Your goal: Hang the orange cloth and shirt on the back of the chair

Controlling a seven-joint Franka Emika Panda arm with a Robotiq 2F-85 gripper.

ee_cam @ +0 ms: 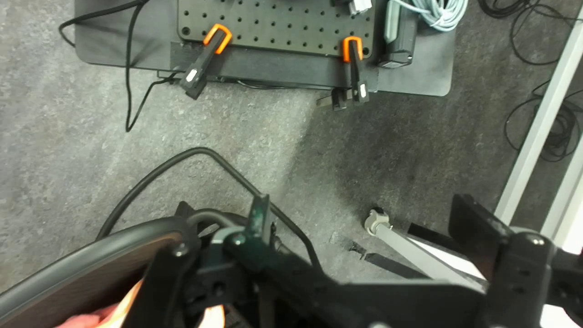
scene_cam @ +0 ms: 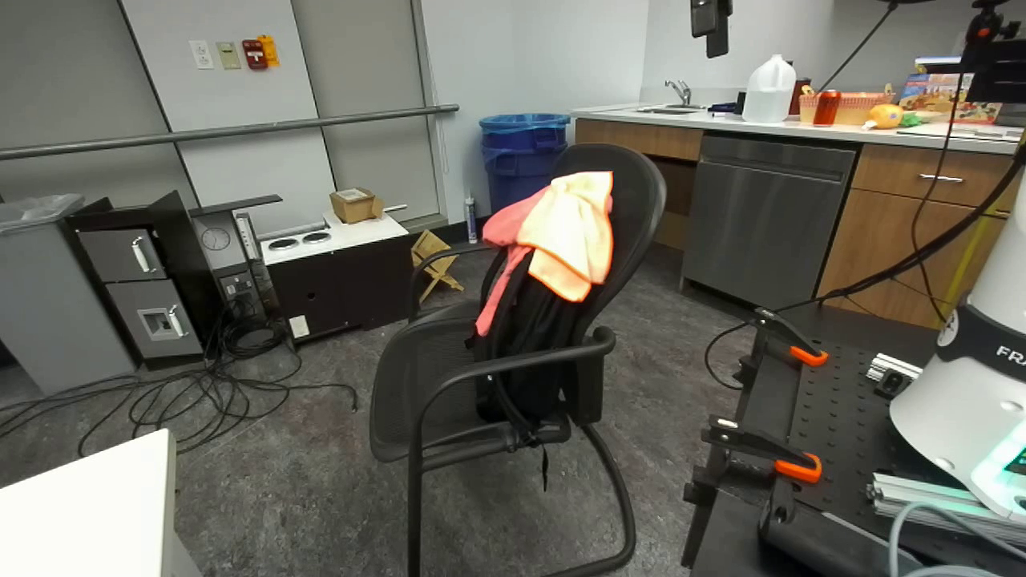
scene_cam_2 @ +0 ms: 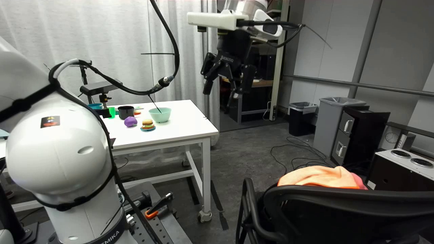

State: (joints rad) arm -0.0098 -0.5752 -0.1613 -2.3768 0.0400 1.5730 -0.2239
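The black chair (scene_cam: 633, 192) stands on the floor; it also shows in an exterior view (scene_cam_2: 339, 206) and the wrist view (ee_cam: 82, 259). The orange cloth (scene_cam: 575, 236) lies bunched against the front of its back, near the top edge (scene_cam_2: 315, 176). A pink-red cloth (scene_cam: 513, 224), perhaps the shirt, lies partly under it and hangs down; its edge shows in an exterior view (scene_cam_2: 358, 181). A black strapped bag (scene_cam: 525, 336) sits below them on the seat. My gripper (scene_cam_2: 222, 90) is open and empty, raised apart from the chair; its fingers spread wide in the wrist view (ee_cam: 366, 218).
A white table (scene_cam_2: 183, 132) holds a green bowl (scene_cam_2: 160, 115) and toy food. The robot's black mounting plate (scene_cam: 842, 401) carries orange-tipped clamps (scene_cam: 797, 467). Cables (scene_cam: 224, 401) lie on the floor by a toy kitchen (scene_cam: 345, 272). A counter (scene_cam: 633, 120) stands behind.
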